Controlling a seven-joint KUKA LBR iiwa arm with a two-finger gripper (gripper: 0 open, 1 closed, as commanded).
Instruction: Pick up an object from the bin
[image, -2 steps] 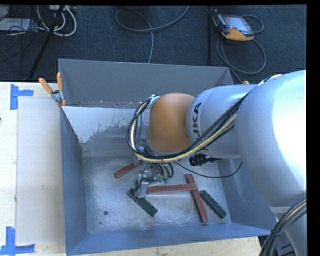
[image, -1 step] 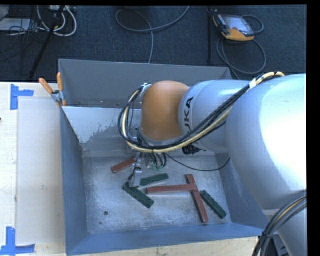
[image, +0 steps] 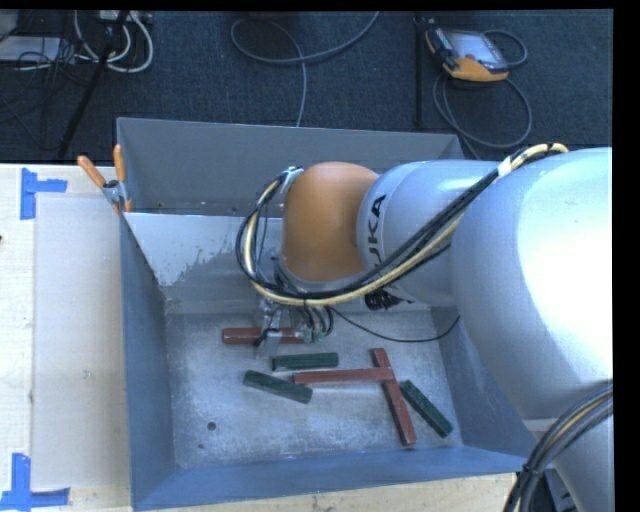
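Grasp step, I think: my claw sits at the short red-brown flat bar; open or closed, I cannot tell. Next, lift straight.

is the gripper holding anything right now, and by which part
Cannot be told. The gripper sits low at the right end of a short red-brown bar on the bin floor.
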